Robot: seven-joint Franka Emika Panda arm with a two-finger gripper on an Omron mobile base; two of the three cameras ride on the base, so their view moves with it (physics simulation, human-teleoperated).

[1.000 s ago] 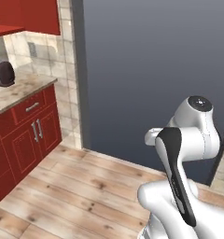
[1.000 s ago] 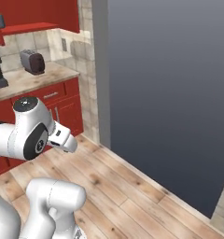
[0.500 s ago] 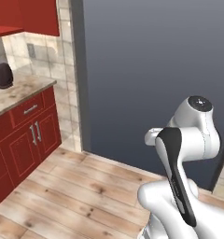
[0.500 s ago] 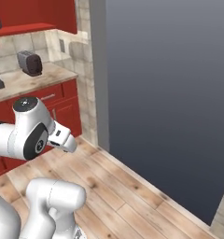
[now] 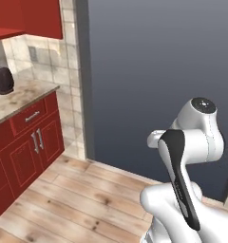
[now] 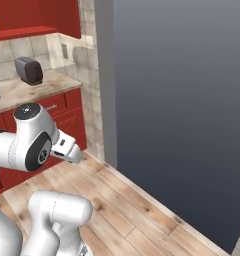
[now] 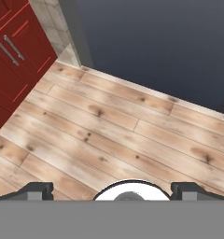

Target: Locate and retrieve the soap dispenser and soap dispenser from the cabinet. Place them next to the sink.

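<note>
– One thing outsizes all the rest, doesn't it?
– Yes, the dark grey wall [image 5: 158, 71]. It is flat and plain, and it rises straight from the wooden floor [image 5: 87, 194] ahead of the robot.
– What comes next?
– The floor itself, pale planks running slantwise. To the left stand the red base units [image 5: 25, 147], with a drawer above and doors below. A strip of beige tiled wall [image 5: 71, 61] sits between them and the grey wall.
– And on top of the units?
– A speckled stone countertop [image 5: 16, 99]. Above it, at the upper left, hangs the red cabinet [image 5: 21, 19]; the right base view shows a red shelf edge along its underside.
– Where are the soap dispensers?
– I cannot tell from these views.
– Where is the arm?
– The white arm [image 5: 196, 137] is folded close above its base, over the floor and well apart from the countertop.
– Is anything smaller on the countertop?
– A dark rounded appliance [image 6: 28, 70] stands near the tiled back wall. It is too blurred to name for certain.
– Smaller yet?
– Two grey bar handles [image 7: 9, 49] side by side on the base unit doors, seen in the hand view.
– What about the tool?
– The tool [image 7: 113, 189] points down at the floor planks. Its two dark fingertips [image 7: 37, 190] stand wide apart, and it grips nothing.
</note>
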